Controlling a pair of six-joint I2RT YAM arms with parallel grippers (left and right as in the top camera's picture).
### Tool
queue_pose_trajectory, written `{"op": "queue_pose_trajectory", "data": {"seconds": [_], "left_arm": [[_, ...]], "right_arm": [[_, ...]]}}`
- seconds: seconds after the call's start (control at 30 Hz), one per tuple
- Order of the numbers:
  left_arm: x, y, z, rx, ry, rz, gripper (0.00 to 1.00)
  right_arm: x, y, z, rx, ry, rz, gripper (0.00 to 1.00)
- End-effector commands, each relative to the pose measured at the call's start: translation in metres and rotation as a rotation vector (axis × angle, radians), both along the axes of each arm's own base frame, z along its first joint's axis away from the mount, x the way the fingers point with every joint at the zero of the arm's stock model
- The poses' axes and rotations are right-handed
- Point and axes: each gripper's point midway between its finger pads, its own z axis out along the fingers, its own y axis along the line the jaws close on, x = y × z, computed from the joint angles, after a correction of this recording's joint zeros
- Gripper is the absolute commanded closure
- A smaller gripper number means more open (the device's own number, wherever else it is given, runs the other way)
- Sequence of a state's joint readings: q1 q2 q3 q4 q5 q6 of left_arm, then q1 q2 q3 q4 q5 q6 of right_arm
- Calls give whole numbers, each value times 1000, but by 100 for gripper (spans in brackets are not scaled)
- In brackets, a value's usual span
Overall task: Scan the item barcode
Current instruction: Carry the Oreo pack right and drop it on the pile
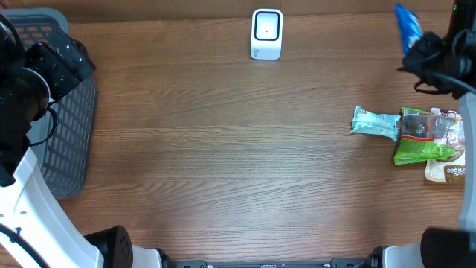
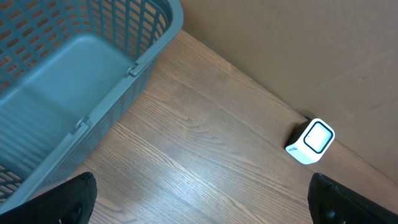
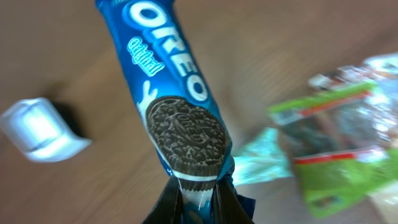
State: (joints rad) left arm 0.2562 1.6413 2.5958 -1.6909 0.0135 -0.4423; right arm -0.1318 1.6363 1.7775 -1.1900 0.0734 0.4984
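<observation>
A blue Oreo cookie pack (image 3: 168,81) stands up out of my right gripper (image 3: 198,199), which is shut on the pack's lower end. From overhead, that pack (image 1: 407,26) hangs above the table's far right corner, with the right gripper (image 1: 428,50) just below it. The white barcode scanner (image 1: 267,33) stands at the far middle of the table, well left of the pack. It also shows in the right wrist view as a blurred scanner (image 3: 40,129). My left gripper (image 2: 199,202) is wide open and holds nothing; the scanner (image 2: 311,142) lies ahead of it to the right.
A grey-blue plastic basket (image 1: 71,134) sits at the left edge, under my left arm; its inside (image 2: 74,74) looks empty. On the right lie a teal packet (image 1: 375,123), a green packet (image 1: 424,138) and a beige packet (image 1: 446,171).
</observation>
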Motion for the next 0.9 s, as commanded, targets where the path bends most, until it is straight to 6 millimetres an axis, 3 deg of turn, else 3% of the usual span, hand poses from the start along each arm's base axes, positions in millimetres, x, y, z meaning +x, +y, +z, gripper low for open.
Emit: {"op": "queue_pose_trajectory", "data": {"seconds": [0.0, 0.2, 0.33, 0.37, 0.4, 0.43, 0.47, 0.53, 0.67, 0.7, 0.87], "left_arm": [[2, 3, -2, 11, 9, 0, 0], [2, 3, -2, 11, 9, 0, 0], [2, 3, -2, 11, 9, 0, 0], [2, 3, -2, 11, 9, 0, 0], [2, 3, -2, 11, 9, 0, 0], [2, 3, -2, 11, 9, 0, 0], [2, 3, -2, 11, 9, 0, 0], [2, 3, -2, 11, 9, 0, 0], [2, 3, -2, 11, 9, 0, 0], [2, 3, -2, 11, 9, 0, 0], [2, 3, -2, 11, 9, 0, 0]], "right_arm": [[-4, -24, -52, -50, 150, -77, 96], [-25, -28, -129, -11, 408, -85, 96], [-45, -25, -143, 4, 524, -81, 95], [-49, -25, -143, 6, 540, -81, 89], [-53, -25, -142, 7, 552, -80, 69], [-56, -24, -142, 7, 565, -70, 40], [-58, -24, -141, 8, 577, -67, 28], [-64, -23, -137, 11, 602, -65, 16], [-68, -22, -111, 10, 606, -55, 13], [-66, -18, -99, 17, 591, -33, 13], [-47, 40, -12, 87, 362, 238, 8]]}}
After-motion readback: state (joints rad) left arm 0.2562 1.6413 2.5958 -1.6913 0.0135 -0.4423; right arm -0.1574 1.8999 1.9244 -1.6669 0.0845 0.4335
